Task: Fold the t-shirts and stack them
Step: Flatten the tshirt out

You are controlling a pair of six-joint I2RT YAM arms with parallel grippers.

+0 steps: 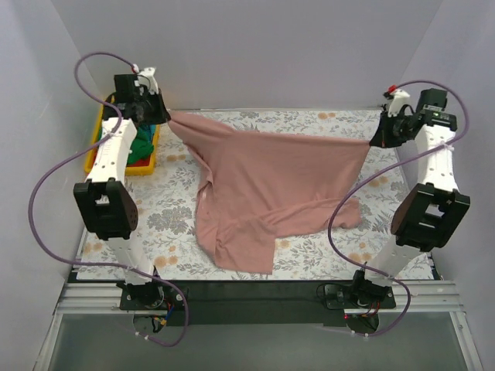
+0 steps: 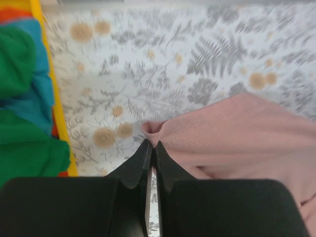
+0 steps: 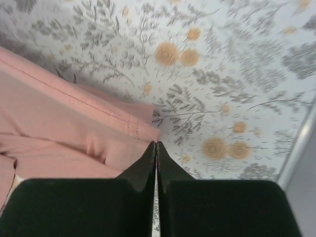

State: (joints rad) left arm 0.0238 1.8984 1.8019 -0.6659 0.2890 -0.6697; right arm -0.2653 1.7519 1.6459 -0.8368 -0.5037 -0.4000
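The dusty-pink t-shirt (image 1: 271, 185) hangs stretched between my two grippers above the table, its lower part draping onto the floral cover. My left gripper (image 1: 165, 116) is shut on one corner of it at the far left; the left wrist view shows the pinched fabric (image 2: 163, 129) at the fingertips (image 2: 143, 148). My right gripper (image 1: 376, 139) is shut on the hemmed corner at the far right, seen in the right wrist view (image 3: 140, 129). A green shirt (image 1: 141, 148) and some red fabric lie in the yellow bin (image 1: 128, 168).
The yellow bin stands at the far left edge beside my left arm; it also shows in the left wrist view (image 2: 52, 94) with green, blue and red cloth inside. The floral table cover (image 1: 170, 216) spans the table. White walls enclose left, back and right.
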